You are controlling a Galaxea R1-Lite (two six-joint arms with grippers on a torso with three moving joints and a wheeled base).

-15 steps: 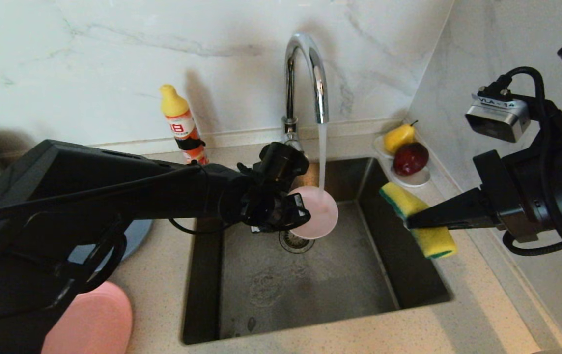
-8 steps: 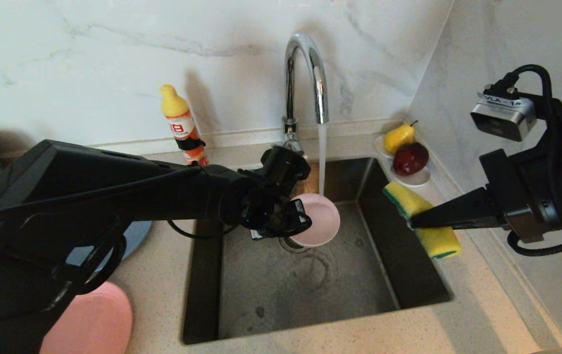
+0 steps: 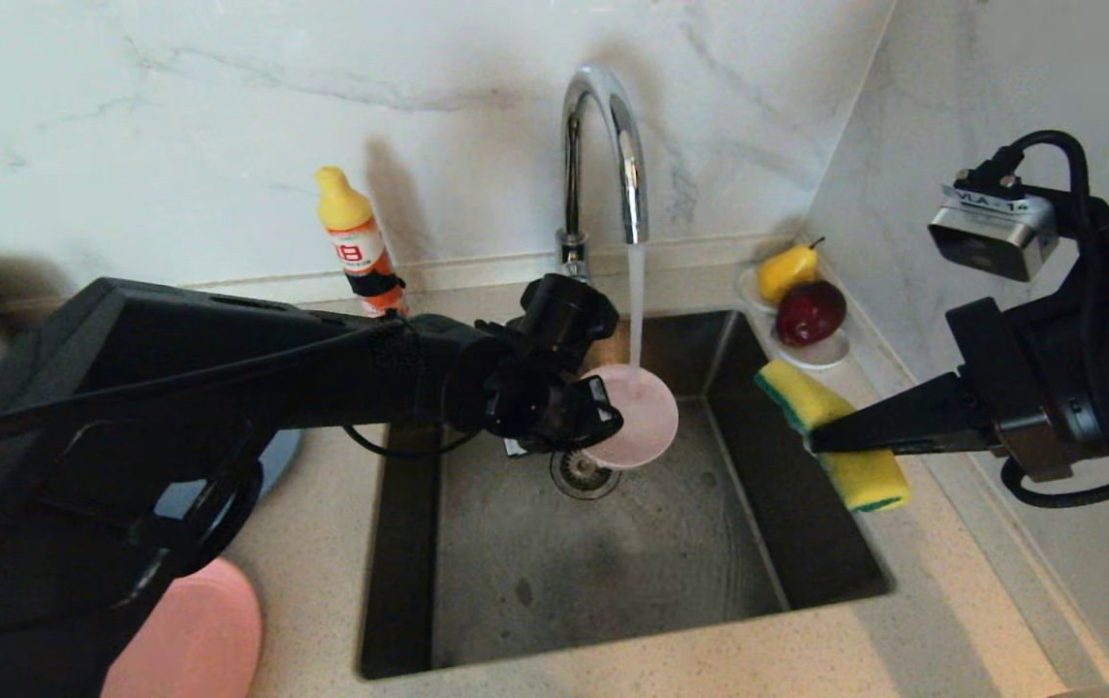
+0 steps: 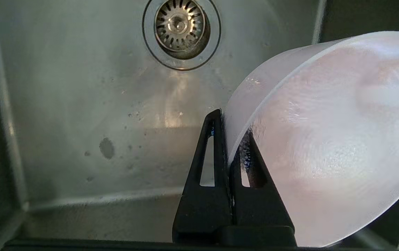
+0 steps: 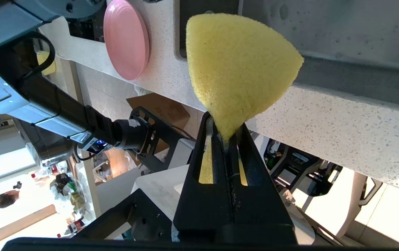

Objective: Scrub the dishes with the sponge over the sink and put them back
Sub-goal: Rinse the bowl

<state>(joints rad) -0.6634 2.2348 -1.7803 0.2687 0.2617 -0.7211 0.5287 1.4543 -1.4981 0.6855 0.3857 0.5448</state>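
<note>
Tilting under the running stream, the small pale pink plastic dish [image 3: 634,417] has stayed roughly face-on, so rinsing continues and scrubbing seems yet to begin. The left tool [image 3: 603,419] stays clamped on its rim above the square stainless-steel sink [image 3: 787,523]. The right tool [image 3: 811,441] stays closed on the bent yellow-and-green foam sponge [image 3: 836,436], near the sink's right edge. Counted: one sponge, one held dish, one salmon-pink plate [image 3: 186,640] and one grey-blue plate [image 3: 273,460] on the desk [image 3: 322,543].
</note>
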